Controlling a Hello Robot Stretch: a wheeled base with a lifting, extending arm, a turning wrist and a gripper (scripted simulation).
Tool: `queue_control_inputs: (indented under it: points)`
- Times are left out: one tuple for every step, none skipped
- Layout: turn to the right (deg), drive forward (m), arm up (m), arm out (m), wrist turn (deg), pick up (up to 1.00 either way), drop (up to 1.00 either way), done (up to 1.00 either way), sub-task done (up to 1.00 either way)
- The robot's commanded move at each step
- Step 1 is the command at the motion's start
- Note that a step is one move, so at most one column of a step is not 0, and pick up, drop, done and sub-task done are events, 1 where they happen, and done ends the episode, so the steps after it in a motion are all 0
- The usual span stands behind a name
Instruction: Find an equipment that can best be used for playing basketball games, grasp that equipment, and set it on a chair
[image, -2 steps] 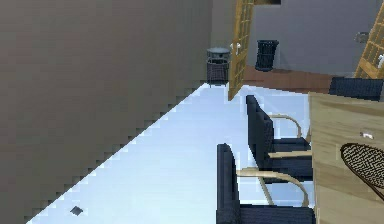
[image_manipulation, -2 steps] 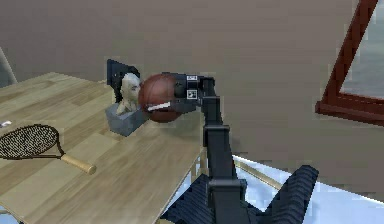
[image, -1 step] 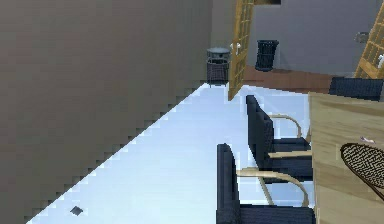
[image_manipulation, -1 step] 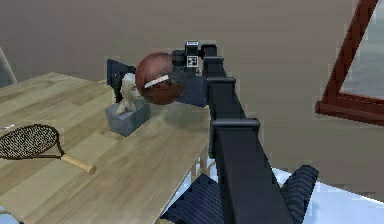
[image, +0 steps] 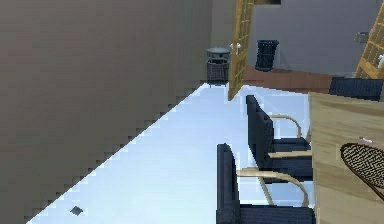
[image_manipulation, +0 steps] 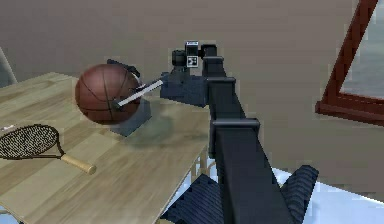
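You're looking along a wide pale blue-white floor (image: 170, 150) with a plain grey-brown wall (image: 90, 70) running down the forward view's left. On the right, a light wooden tabletop (image: 345, 125) and two dark blue padded chairs with curved wooden arms, one nearer (image: 240, 185) and one behind it (image: 265, 125), both drawn up to its edge. Far end of the room: a small grey slatted box (image: 218, 65) on the floor, a dark bin (image: 266, 53) and a slanted wooden door leaf (image: 240, 45).

Over on the arm side view, your dark square arm bar (image_manipulation: 235, 140) reaches out over that same tabletop (image_manipulation: 150, 165). The brown-orange basketball with black seams (image_manipulation: 100, 90) sits right at the jaws, with a thin pale finger (image_manipulation: 140, 95) lying across it. A dark grey part of your gripper shows just under the ball, which sits between the jaws and looks held. A black-strung racket with a wooden handle (image_manipulation: 35, 143) lies flat near the ball. A red-brown window frame (image_manipulation: 350, 90) shows on the brown wall (image_manipulation: 270, 30).
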Motion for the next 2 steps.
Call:
queue_control_inputs:
  points:
    - [0.0, 0.0, 0.0, 0.0, -45.0, 0.0, 0.0, 0.0, 0.0]
    - [0.0, 0.0, 0.0, 0.0, -9.0, 0.0, 0.0, 0.0, 0.0]
